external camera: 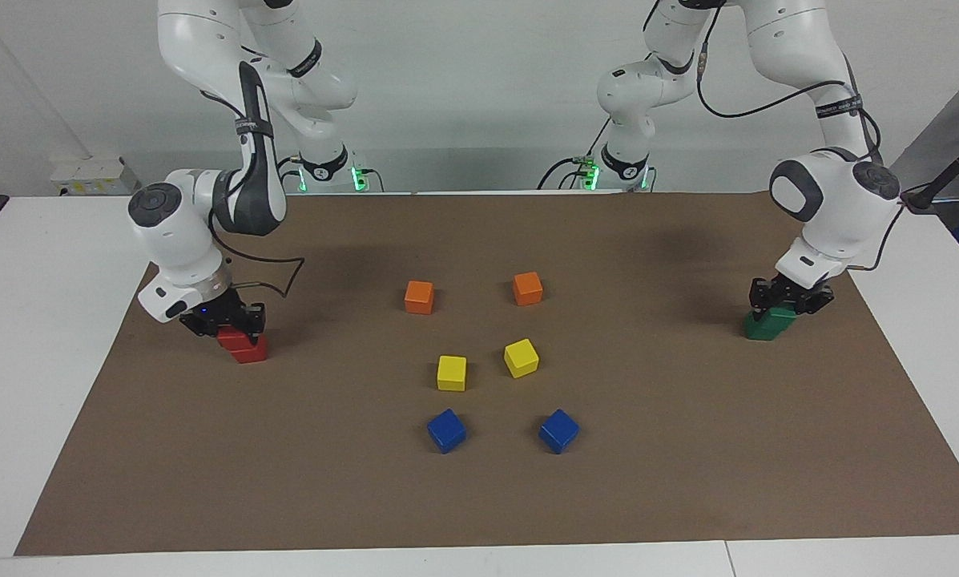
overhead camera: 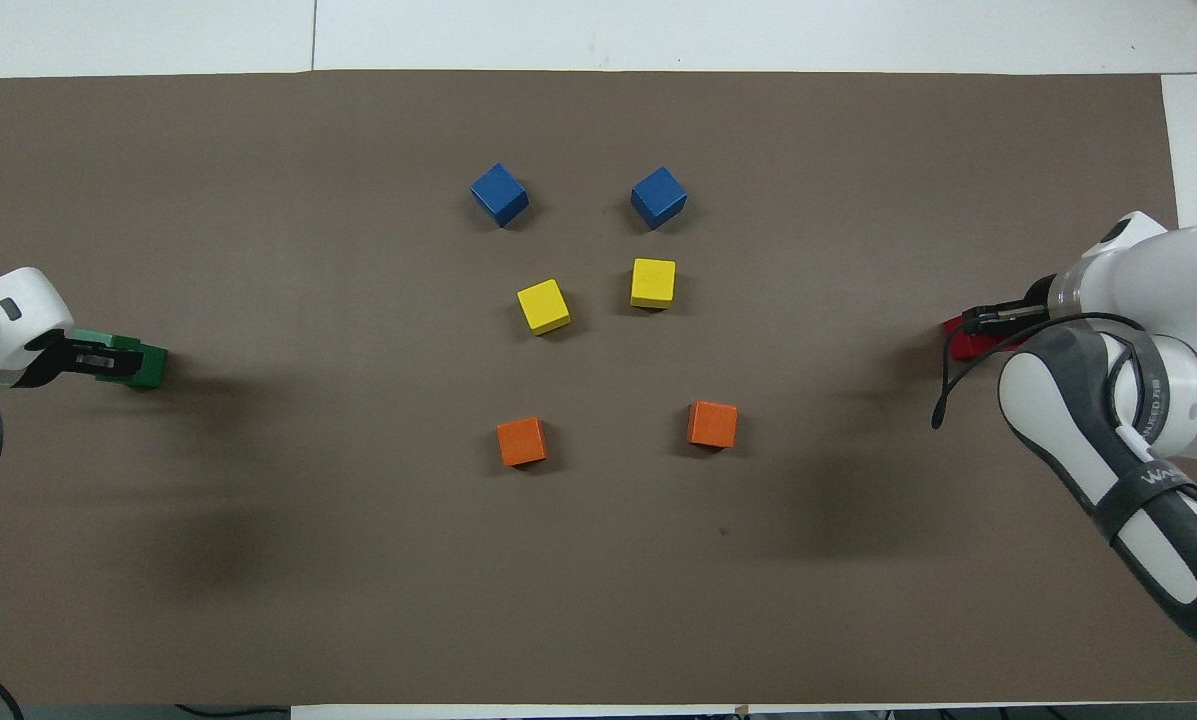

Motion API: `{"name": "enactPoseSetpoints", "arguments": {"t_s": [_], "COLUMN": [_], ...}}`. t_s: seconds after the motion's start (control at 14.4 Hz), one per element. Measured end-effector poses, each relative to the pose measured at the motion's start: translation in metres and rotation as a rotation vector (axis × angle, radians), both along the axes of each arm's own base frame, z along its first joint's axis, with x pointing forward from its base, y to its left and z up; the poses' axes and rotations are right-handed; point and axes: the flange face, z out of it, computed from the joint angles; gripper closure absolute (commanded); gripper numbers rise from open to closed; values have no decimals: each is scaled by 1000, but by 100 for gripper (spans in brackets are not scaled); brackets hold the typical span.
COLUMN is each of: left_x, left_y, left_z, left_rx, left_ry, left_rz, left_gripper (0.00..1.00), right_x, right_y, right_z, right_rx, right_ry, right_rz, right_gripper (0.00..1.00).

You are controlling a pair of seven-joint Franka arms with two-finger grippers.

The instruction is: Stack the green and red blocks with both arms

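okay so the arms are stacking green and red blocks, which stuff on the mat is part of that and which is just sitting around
Part of the job:
- red blocks, stacked at the right arm's end, right gripper on the upper one
- green blocks at the left arm's end, left gripper on them

Just sitting around, mid-mat:
- two orange blocks, nearest the robots
- two yellow blocks
- two blue blocks, farthest from the robots

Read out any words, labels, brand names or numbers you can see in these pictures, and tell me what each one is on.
"WA...": white letters on the black strap around the right arm, cut off by the strap's curve.
Strap on the left arm: white print, too small to read.
Strap on the right arm in the facing view: print too small to read.
Blocks, mat and table: no text.
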Motion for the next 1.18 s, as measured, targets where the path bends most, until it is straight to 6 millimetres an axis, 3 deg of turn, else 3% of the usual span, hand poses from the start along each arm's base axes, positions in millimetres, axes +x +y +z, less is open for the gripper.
{"name": "enactPoseSetpoints", "arguments": {"t_s": [0.07,0.21,0.35,0.56,0.69,0.9,1.18], "left_x": [0,0,0,0,3,22,37], "left_y": [0,1,1,1,1,2,3], "left_z": [0,-2,-5,-5,1,44,109], "left_rx": [0,0,0,-1,-4,-7,-3], "left_ry": [0,4,9,11,20,26,-6], "left_rz": [-3,-12,-16,-17,-18,-28,-28], "left_gripper": [0,0,0,0,0,0,0], "right_x": [0,0,0,0,0,0,0], "right_y": [0,0,0,0,0,0,3], "right_z": [0,0,0,0,0,0,-1], "right_rx": [0,0,0,0,0,0,1], "right_ry": [0,0,0,0,0,1,1], "right_rz": [0,0,0,0,0,0,5], "right_gripper": [100,100,75,57,37,13,6]}}
